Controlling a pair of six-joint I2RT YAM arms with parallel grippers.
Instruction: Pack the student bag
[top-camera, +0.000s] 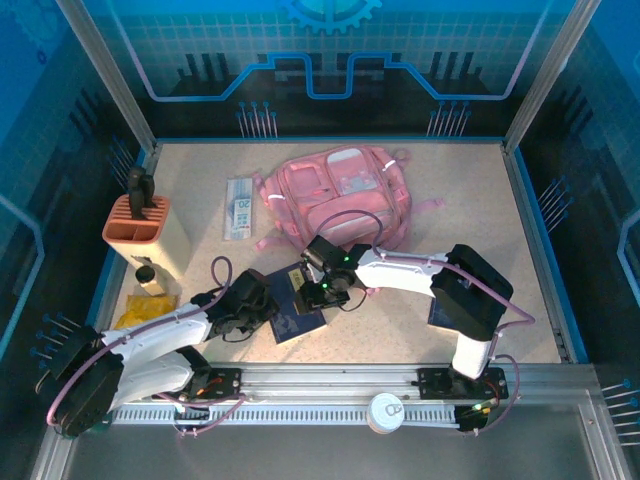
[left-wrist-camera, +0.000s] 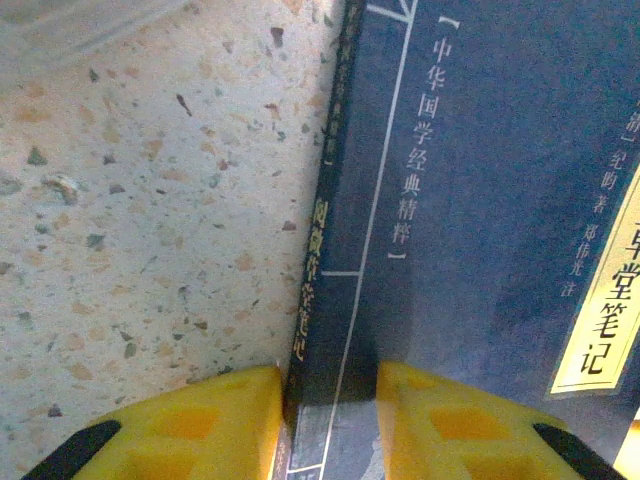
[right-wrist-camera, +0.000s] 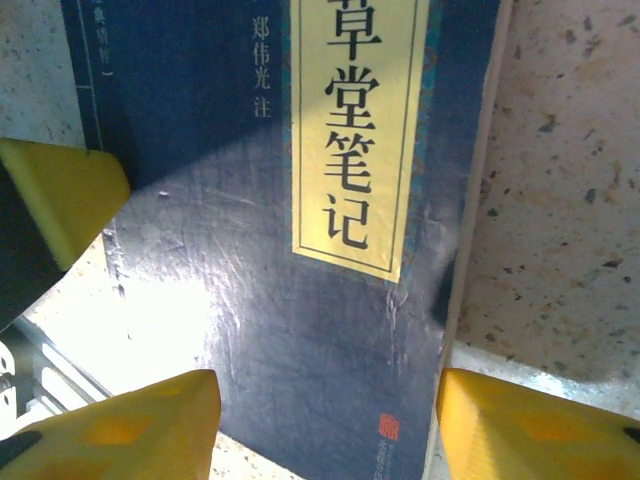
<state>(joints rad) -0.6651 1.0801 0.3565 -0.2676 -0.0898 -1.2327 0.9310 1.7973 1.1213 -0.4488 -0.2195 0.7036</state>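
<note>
my left pincer (left-wrist-camera: 330, 425) set narrow, yellow fingers (left-wrist-camera: 200, 425) astride spine edge of dark blue book (left-wrist-camera: 480, 200); can't tell if it's clamped. my right pincer (right-wrist-camera: 330, 420) spread wide, one finger over cover, other just off book's edge, not gripping. book flat on speckled bench (left-wrist-camera: 130, 250). student bag (top-camera: 335, 190) beyond both pincers, mid-bench toward back: soft pink, lying front-up, translucent pockets, straps trailing at sides. salmon pen holder (top-camera: 145, 228) far left.
</note>
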